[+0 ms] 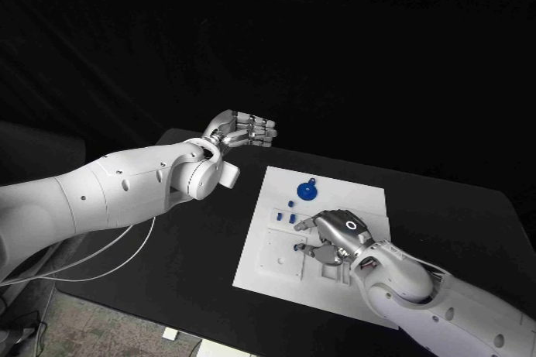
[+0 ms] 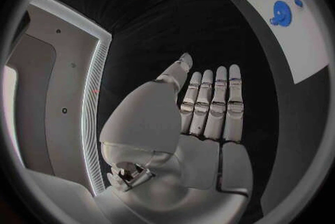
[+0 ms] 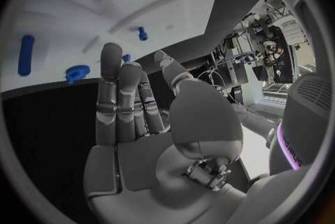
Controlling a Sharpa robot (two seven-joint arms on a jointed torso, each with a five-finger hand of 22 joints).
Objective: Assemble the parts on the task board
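head view: left hand [image 1: 238,131] raised off the far-left corner of the black table [image 1: 447,198], well apart from the task board [image 1: 359,196], fingers straight and side by side in the left wrist view, holding nothing. right hand [image 1: 335,235] low over the board's middle, fingers close together and bent towards the thumb in the right wrist view, gripping nothing; whether fingertips touch the plate, cannot tell. round blue part [image 1: 307,190] with a small tab lying flat near the board's far edge, tab pointing away from the robot. 2 short blue pegs [image 1: 285,216] just beside the right hand, long axes running roughly near-to-far. judged step: reaching for a peg. best done by closing thumb and a finger across the peg's short width, lifting straight, keeping its axis steady for seating in the recessed slots [image 1: 285,256]
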